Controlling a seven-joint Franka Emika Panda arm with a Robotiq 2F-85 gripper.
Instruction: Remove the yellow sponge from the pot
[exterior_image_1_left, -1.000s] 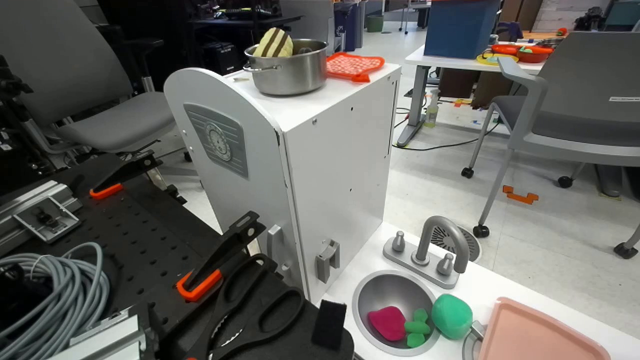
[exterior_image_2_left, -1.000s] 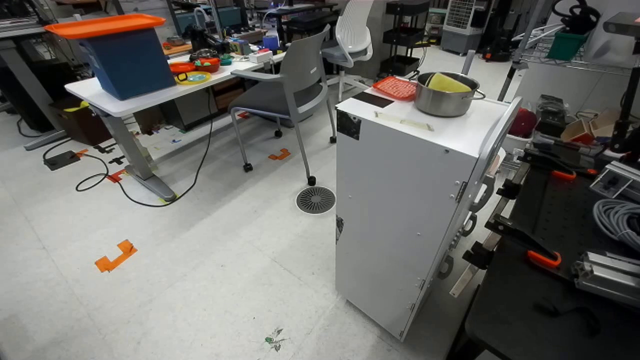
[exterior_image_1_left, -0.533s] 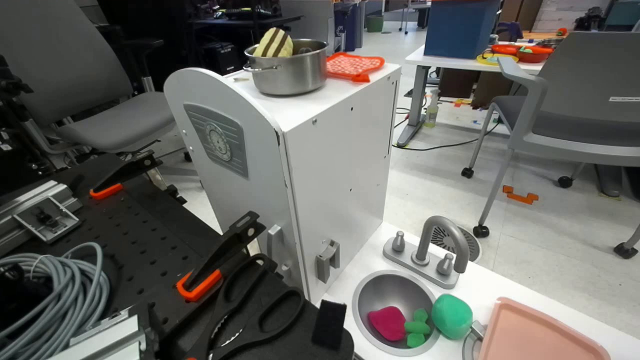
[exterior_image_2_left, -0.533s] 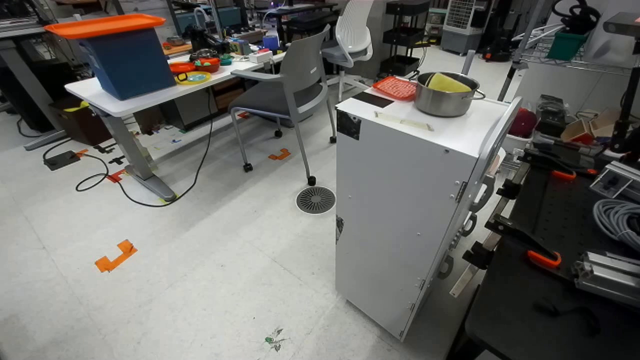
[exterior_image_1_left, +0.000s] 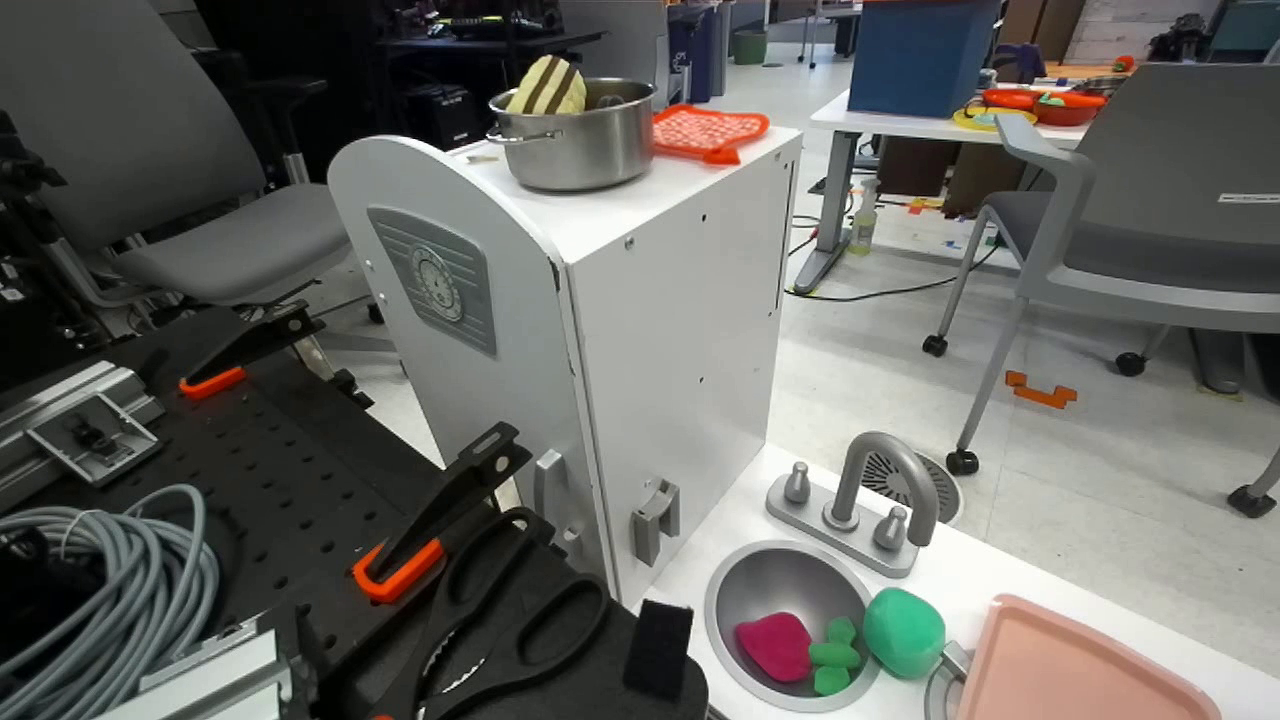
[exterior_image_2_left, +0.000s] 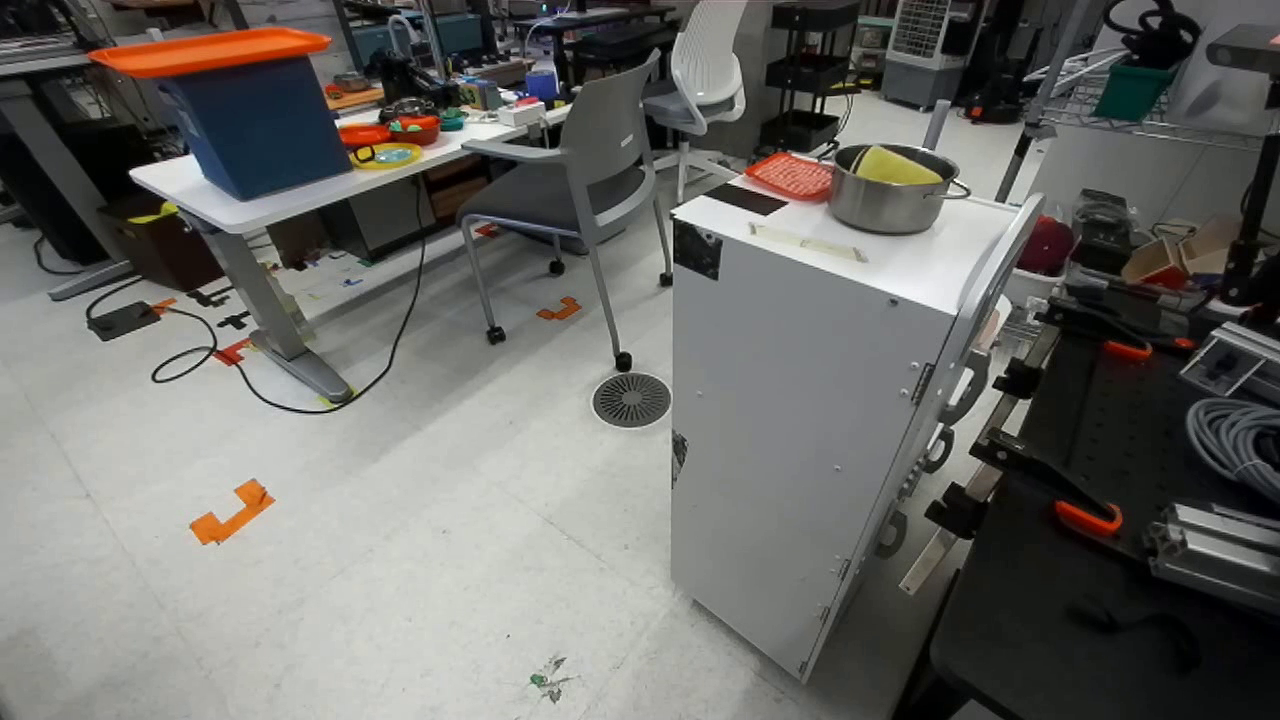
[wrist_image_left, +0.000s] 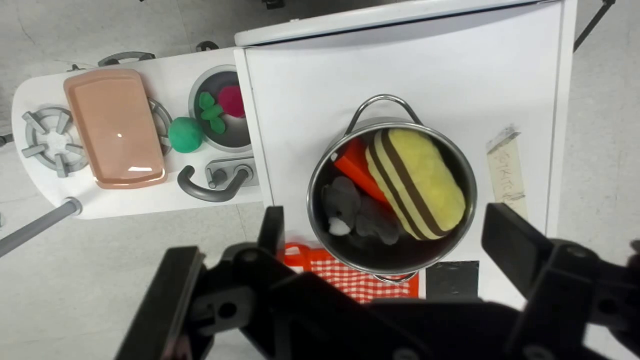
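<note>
The yellow sponge, a pale-yellow soft block with brown stripes, shows in the wrist view (wrist_image_left: 427, 180) inside the steel pot (wrist_image_left: 385, 257). It leans in the pot and its top stands above the rim in both exterior views (exterior_image_1_left: 550, 88) (exterior_image_2_left: 895, 165). The pot shows on the white cabinet in both exterior views (exterior_image_1_left: 590, 152) (exterior_image_2_left: 878, 208). A grey plush toy (wrist_image_left: 345, 205) and an orange-red item (wrist_image_left: 361, 167) lie beside the sponge in the pot. My gripper (wrist_image_left: 387, 227) is open and empty, seen only in the wrist view, with its fingers spread wider than the pot.
The white cabinet top (wrist_image_left: 310, 85) has a raised panel along one side. A red checkered pot holder (wrist_image_left: 350, 272) lies against the pot. A lower counter holds a sink (wrist_image_left: 220, 142) with plush food, a faucet (wrist_image_left: 215, 192) and a pink tray (wrist_image_left: 115, 130).
</note>
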